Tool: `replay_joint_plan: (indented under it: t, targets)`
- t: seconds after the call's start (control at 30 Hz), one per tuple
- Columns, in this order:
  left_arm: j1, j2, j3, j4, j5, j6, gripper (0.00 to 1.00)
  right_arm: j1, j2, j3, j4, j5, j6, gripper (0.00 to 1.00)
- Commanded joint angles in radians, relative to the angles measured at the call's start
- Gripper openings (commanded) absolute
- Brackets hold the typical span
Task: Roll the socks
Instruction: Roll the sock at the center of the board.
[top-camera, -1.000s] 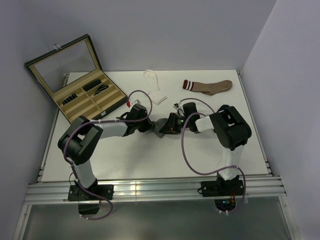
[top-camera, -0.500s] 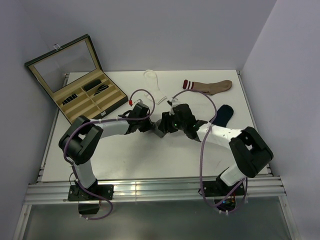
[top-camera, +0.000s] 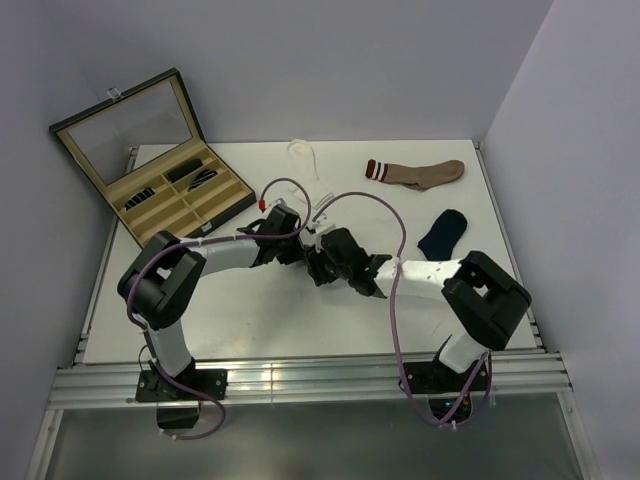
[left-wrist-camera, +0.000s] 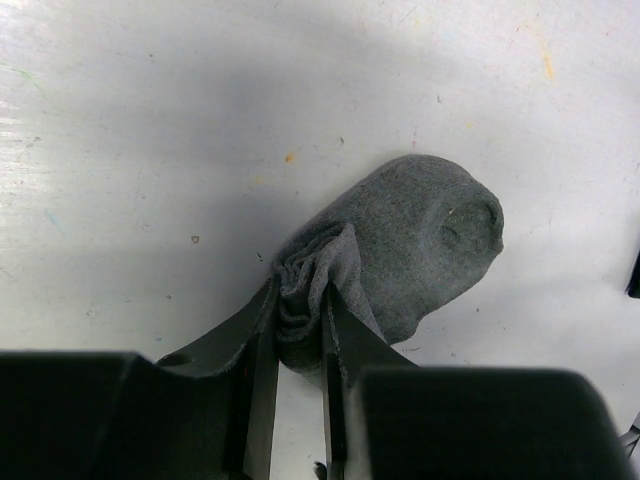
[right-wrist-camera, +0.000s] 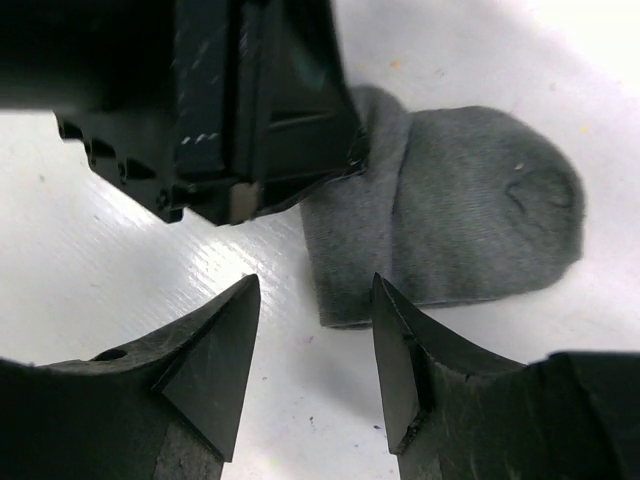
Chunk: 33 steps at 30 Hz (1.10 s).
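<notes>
Grey sock (left-wrist-camera: 410, 250) is found at mid-table (top-camera: 250, 310), well apart from every edge. It is pinched at its bunched end by the left gripper (left-wrist-camera: 300, 305), both fingers (left-wrist-camera: 255, 345) pressed onto folded fabric. The rest of the sock is laid on the tabletop as a short, rounded, stubby roll, its domed end pointing to 2 o'clock in the left wrist view. The fabric is seen as soft, fuzzy knit with a small dimple near the dome.

Right gripper (right-wrist-camera: 313, 300) is held spread, with the sock's lower edge seen in the gap between its tips. Contact with the fabric cannot be told. In that view the left gripper's black body is seen at 10 o'clock of the sock, touching it.

In the top view, bare white tabletop is shown from the grippers toward 6 o'clock up to the near rail, and toward 8 o'clock. The surface is scuffed, with small coloured specks.

- Navy sock (top-camera: 443, 232): flat, at 3 o'clock of the grippers, near the right arm.
- Tan sock (top-camera: 420, 174): flat, dark red and white striped cuff, at 1 o'clock, near the far edge.
- White sock (top-camera: 303, 153): at 12 o'clock, partly hidden by cable.
- Open display case (top-camera: 125, 130): at 10 o'clock on the far-left corner, glass lid raised, tan-lined compartments holding small dark items.
</notes>
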Motion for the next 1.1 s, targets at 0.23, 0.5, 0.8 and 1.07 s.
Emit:
replay_joint_plan:
  t: [0.23,0.5,0.8,1.07]
  targets:
    - [-0.007,0.013,0.015,-0.053,-0.015,0.031,0.07,0.041,0.119,0.051,0.016,0.111,-0.047,0.47]
    - [-0.007,-0.012,-0.006,-0.036,-0.007,0.030,0.20,0.029,0.150,0.059,-0.028,0.081,0.010,0.04]
    - [-0.001,-0.105,-0.053,-0.013,-0.015,0.010,0.59,-0.178,0.114,-0.008,0.060,-0.415,0.195,0.00]
    - [0.007,-0.206,-0.126,0.048,-0.013,-0.013,0.81,-0.333,0.249,-0.039,0.258,-0.801,0.433,0.00]
